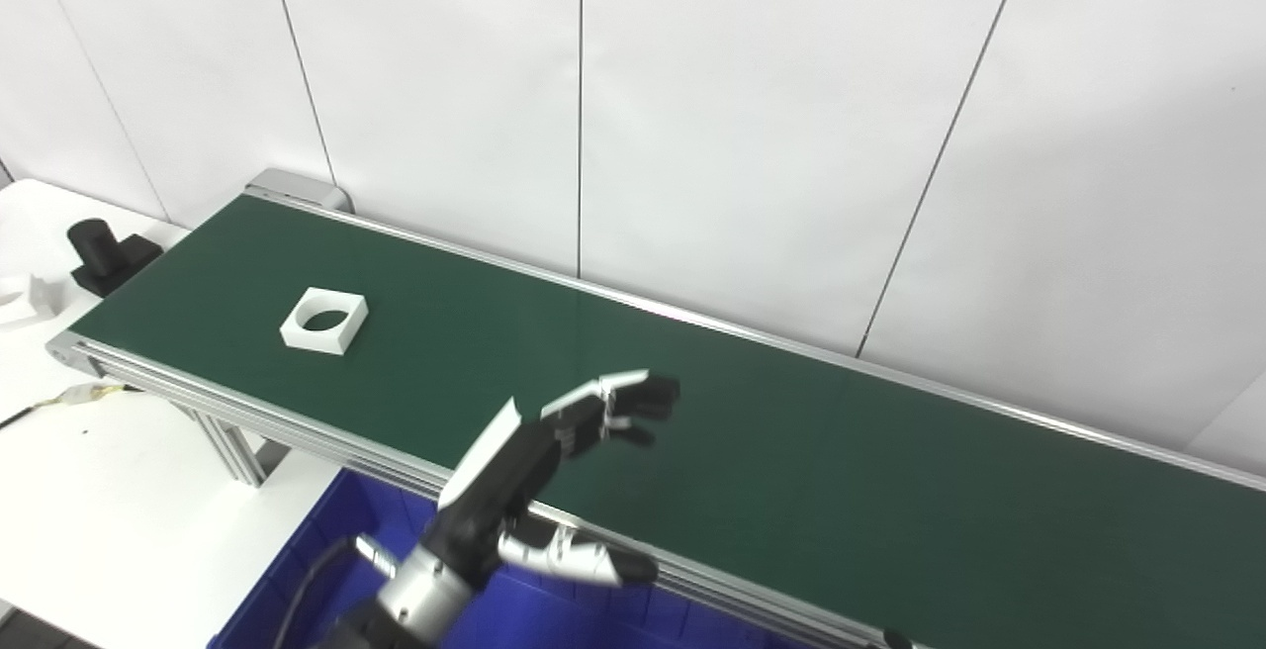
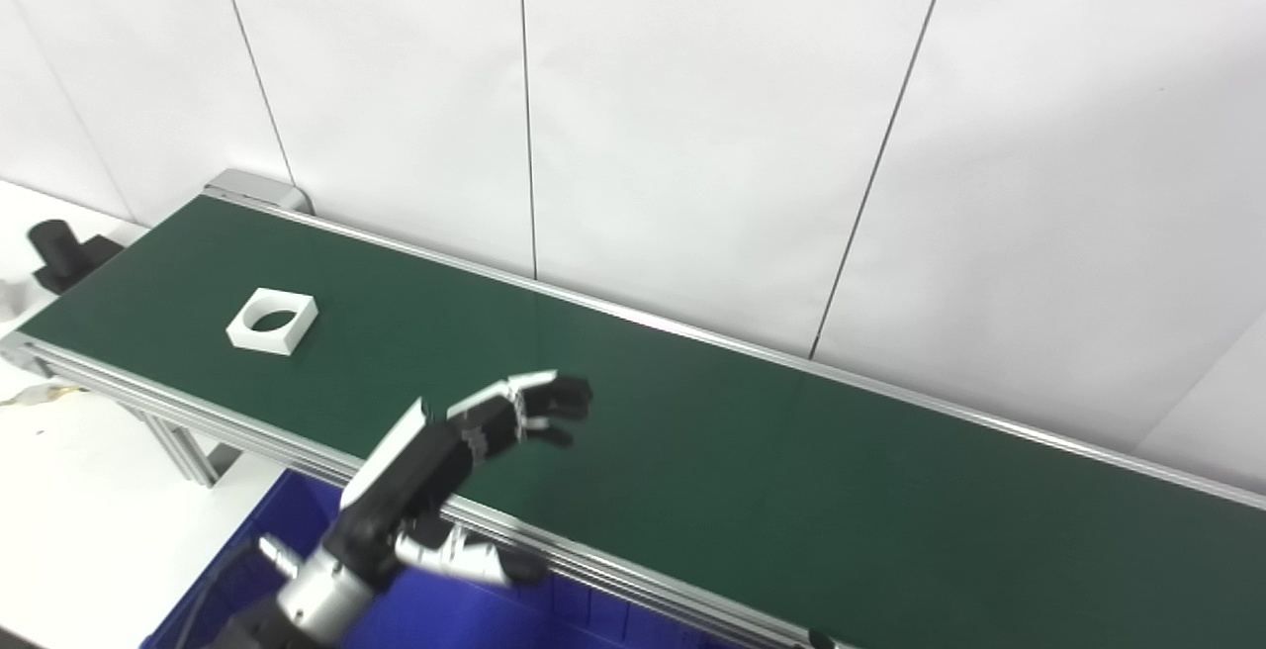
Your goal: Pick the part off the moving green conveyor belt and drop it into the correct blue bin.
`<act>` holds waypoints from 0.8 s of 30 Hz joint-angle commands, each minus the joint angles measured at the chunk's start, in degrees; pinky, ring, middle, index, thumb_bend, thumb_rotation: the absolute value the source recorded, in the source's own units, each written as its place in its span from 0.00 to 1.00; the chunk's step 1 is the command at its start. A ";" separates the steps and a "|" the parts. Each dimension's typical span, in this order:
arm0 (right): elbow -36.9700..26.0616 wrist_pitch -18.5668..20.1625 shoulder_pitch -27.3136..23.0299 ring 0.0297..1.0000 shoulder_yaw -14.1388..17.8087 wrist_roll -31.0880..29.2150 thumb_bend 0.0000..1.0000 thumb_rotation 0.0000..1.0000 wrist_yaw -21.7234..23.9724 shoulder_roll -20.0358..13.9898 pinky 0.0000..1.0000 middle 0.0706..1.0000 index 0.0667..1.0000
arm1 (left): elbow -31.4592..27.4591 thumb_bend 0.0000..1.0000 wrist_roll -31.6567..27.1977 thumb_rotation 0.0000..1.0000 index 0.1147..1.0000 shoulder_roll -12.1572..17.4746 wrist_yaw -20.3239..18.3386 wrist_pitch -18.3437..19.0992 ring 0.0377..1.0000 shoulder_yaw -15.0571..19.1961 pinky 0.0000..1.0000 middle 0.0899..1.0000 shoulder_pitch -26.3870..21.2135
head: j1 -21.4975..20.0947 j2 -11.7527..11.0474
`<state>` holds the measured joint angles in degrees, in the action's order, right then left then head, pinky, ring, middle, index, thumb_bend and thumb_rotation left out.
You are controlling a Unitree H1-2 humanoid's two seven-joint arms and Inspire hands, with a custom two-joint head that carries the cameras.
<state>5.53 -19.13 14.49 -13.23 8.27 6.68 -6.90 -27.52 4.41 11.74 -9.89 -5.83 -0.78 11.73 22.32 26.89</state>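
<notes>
Left eye view: a long green conveyor belt (image 1: 791, 451) is running diagonally from the upper left to the lower right, in front of a white panelled wall. A white square part (image 1: 324, 321) with a round hole through it is lying flat on the belt near its left end. The left hand (image 1: 554, 461) is reaching in from the bottom edge and hovering over the near side of the belt, fingers (image 1: 638, 397) spread and slightly curled, thumb splayed below, holding nothing. The part is sitting to the upper left of this hand, well apart from it, with bare belt between them. Being square, the part is offering no long axis to line up with. Part of a blue bin (image 1: 326, 550) is showing under the arm, just in front of the belt's near rail. A black object (image 1: 109, 253) is standing on the white table beyond the belt's left end. Of the right hand, only a black fingertip is appearing at the bottom edge, right of centre.

Right eye view: the same scene is sitting a little further left in the frame. The part (image 2: 272, 321) is again lying up and to the left of the left hand (image 2: 445, 461), apart from it. The hand is showing its fingers apart and empty. Only this hand is showing more than a fingertip, so it is probably the one that will do the picking, and the reach would have to go leftward along the belt.
</notes>
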 commanded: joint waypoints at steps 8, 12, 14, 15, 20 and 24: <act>-1.32 -3.12 -0.66 0.86 0.05 -0.87 0.66 0.66 0.15 0.62 0.79 0.88 0.94 | -2.07 0.83 2.62 0.45 0.83 6.82 -0.87 5.30 0.84 4.25 0.79 0.85 -5.91 | -1.17 1.04; -1.77 -2.82 -0.54 0.86 -0.03 -0.65 0.67 0.66 0.11 0.72 0.79 0.87 0.94 | -0.55 0.84 1.84 0.43 0.83 9.05 -1.57 8.03 0.85 5.69 0.80 0.86 -8.98 | -1.81 1.37; -1.92 -2.75 -0.49 0.86 -0.10 -0.70 0.67 0.66 0.17 0.79 0.79 0.87 0.94 | -0.12 0.85 1.03 0.42 0.83 9.99 -2.19 9.68 0.86 6.27 0.80 0.87 -9.99 | -1.97 1.42; -2.00 -2.65 -0.45 0.86 -0.13 -0.63 0.66 0.66 0.16 0.85 0.79 0.88 0.94 | 0.34 0.85 0.65 0.41 0.83 10.62 -2.52 10.21 0.87 6.62 0.81 0.88 -10.51 | -1.90 1.28; -2.18 -2.32 -0.35 0.85 -0.08 -0.29 0.67 0.66 -0.08 1.12 0.78 0.87 0.93 | 4.40 0.84 4.51 0.34 0.83 14.06 -2.21 9.68 0.87 7.28 0.82 0.87 -13.20 | -1.80 1.25; -1.95 -2.79 -0.40 0.86 -0.11 -0.77 0.66 0.65 0.15 1.16 0.79 0.88 0.94 | 7.80 0.84 8.95 0.27 0.84 17.13 -2.94 10.38 0.87 6.50 0.81 0.87 -15.07 | -1.72 1.21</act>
<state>5.34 -19.13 14.52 -13.33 8.23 6.78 -6.21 -19.15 12.08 26.78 -12.66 4.35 5.35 -1.14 20.57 28.04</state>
